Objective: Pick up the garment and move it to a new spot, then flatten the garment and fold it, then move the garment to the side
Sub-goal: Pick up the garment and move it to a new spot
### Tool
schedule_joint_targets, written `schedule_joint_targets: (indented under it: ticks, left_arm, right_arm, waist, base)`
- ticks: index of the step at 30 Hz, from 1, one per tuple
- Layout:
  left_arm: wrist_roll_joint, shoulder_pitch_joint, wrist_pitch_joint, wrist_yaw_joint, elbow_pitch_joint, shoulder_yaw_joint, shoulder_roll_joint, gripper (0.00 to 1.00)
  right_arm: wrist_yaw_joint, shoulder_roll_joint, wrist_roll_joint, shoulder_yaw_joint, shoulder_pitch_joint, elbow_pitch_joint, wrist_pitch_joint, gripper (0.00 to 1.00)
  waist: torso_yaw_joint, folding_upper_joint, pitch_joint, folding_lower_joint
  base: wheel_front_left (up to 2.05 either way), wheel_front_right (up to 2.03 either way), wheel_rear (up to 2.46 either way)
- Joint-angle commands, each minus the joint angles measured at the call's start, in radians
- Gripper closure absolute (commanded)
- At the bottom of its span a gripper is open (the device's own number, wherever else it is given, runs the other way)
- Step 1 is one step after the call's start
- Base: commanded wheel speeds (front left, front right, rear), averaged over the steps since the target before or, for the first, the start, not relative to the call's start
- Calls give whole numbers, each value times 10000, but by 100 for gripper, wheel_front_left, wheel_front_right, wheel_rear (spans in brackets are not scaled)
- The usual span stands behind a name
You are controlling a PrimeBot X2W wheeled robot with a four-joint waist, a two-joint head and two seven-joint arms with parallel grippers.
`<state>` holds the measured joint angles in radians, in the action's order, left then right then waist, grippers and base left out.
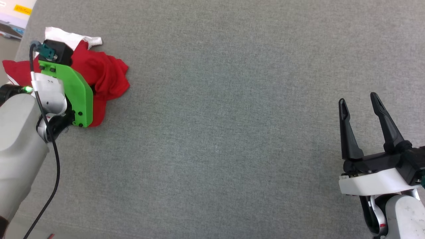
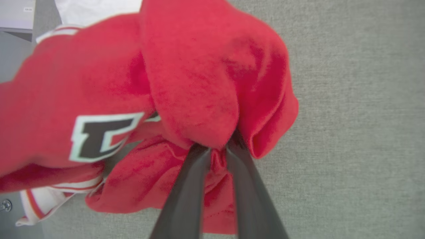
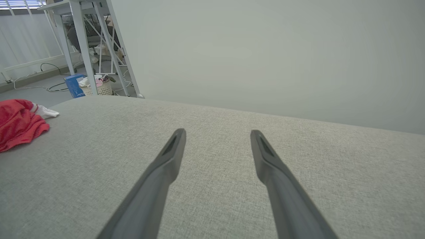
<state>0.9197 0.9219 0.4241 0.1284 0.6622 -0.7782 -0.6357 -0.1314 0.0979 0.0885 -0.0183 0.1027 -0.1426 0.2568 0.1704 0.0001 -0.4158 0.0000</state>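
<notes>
The garment (image 1: 106,73) lies crumpled at the far left of the grey padded surface, red with a white sleeve at its far end. My left arm's green wrist mount (image 1: 74,93) stands right over it and hides the fingers in the head view. In the left wrist view my left gripper (image 2: 217,146) is shut on a bunched red fold of the garment (image 2: 186,66), beside a black, white-outlined letter (image 2: 99,134). My right gripper (image 1: 358,98) hovers open at the lower right, far from the cloth, with nothing between its fingers (image 3: 218,131). The garment (image 3: 16,122) shows at that view's left edge.
The grey surface (image 1: 232,132) stretches wide between the two arms. Its left edge runs close beside the garment, with floor and a white object (image 1: 13,13) beyond. Past the far edge stand white table legs (image 3: 83,49), a blue box (image 3: 73,85) and a basket (image 3: 98,88).
</notes>
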Motion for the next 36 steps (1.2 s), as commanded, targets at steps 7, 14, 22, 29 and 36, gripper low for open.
schedule_joint_targets:
  ticks: [7,14,22,29,36]
  left_arm:
    - [-365,1147,-1276,23,-1321,-925,-683,100]
    - [-692,1977,-1742,23,-2774,-1810,-769,100]
    - [-918,2650,-1910,23,-3857,-2587,76,100]
    - [-1114,2813,-2082,23,-4335,-3588,1045,100]
    - [-1045,2154,-2332,23,-4296,-4773,2408,100]
  right_arm:
    - [7,-260,209,109,-447,160,49,0]
    - [7,-422,330,132,-698,161,49,0]
    - [7,-471,593,291,-725,153,49,0]
    - [7,-474,991,469,-840,190,49,0]
    - [7,-475,1231,684,-1002,191,49,0]
  waist:
    - [94,-1,1320,0]
    - [-327,-1,1819,0]
    - [-1317,-1,1879,0]
    - [-2255,-1,1890,0]
    - [-2663,-1,1772,0]
  base:
    - [0,0,0]
    - [0,0,0]
    - [0,0,0]
    - [0,0,0]
    - [0,0,0]
